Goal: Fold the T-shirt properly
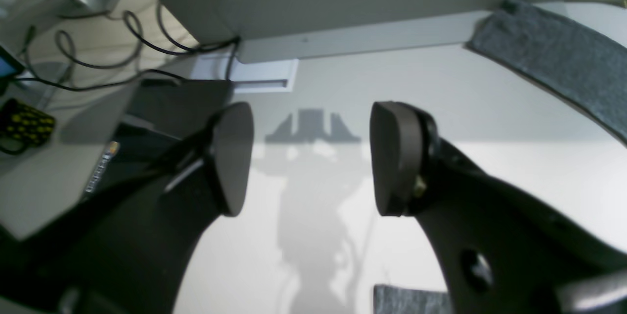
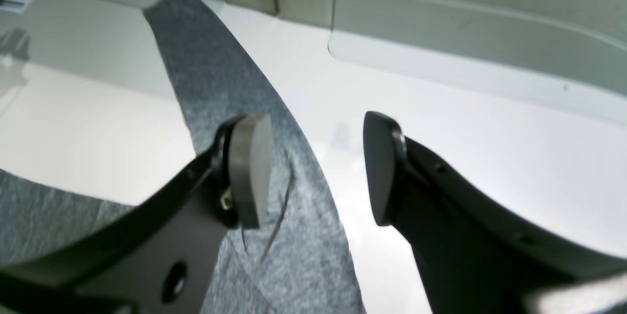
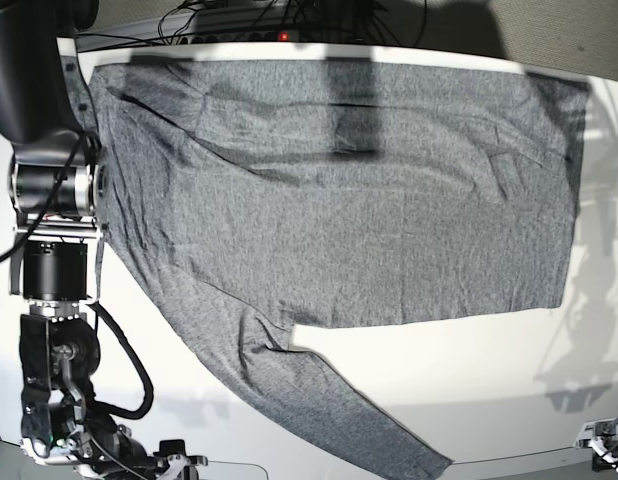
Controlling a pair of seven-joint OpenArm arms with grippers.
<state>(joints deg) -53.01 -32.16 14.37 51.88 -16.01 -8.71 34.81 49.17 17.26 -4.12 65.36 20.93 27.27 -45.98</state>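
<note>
Left claw (image 1: 311,157): spread, holding nothing, above bare white desk (image 1: 490,123); black cables (image 1: 122,35) lie beyond the desk edge. Right claw (image 2: 317,169): spread, empty, over a sleeve of the T-shirt (image 3: 329,190), spread flat on the desk.

Black cables (image 1: 98,59) beside white table (image 1: 490,167)

The left gripper (image 1: 312,157) hangs wide apart above the white table (image 1: 490,123), holding nothing. A grey T-shirt (image 1: 563,54) sleeve lies upper right; black cables (image 1: 98,44) trail upper left.
</note>
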